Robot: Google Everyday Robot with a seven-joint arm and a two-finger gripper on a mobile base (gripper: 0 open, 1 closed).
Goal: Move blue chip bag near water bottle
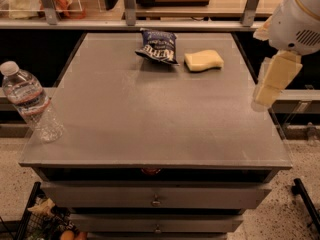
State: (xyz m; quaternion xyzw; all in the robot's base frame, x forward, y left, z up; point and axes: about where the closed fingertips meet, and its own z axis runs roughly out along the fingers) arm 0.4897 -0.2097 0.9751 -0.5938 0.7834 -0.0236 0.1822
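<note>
- Approach step, judging by the layout: the gripper [272, 81] hangs at 3 o'clock off the table [150, 119]; it is open.
- Next move: reach the blue chip bag [159, 46] at 12 o'clock, grasp it, and carry it to the water bottle [30, 103] at 8 o'clock.

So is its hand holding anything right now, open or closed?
The hand hangs off the table at its right edge, far from the chip bag; it is open, holding nothing.

On table [150, 119], blue chip bag [158, 46] lies at far edge, approx. centre, w/ sponge [203, 60] just R of it, not touching. Near-L corner: water bottle [30, 103] stands upright, well apart from both. At table's R edge, gripper [267, 91] hangs nearer the front than sponge; drawers [156, 196] sit below table front.
</note>
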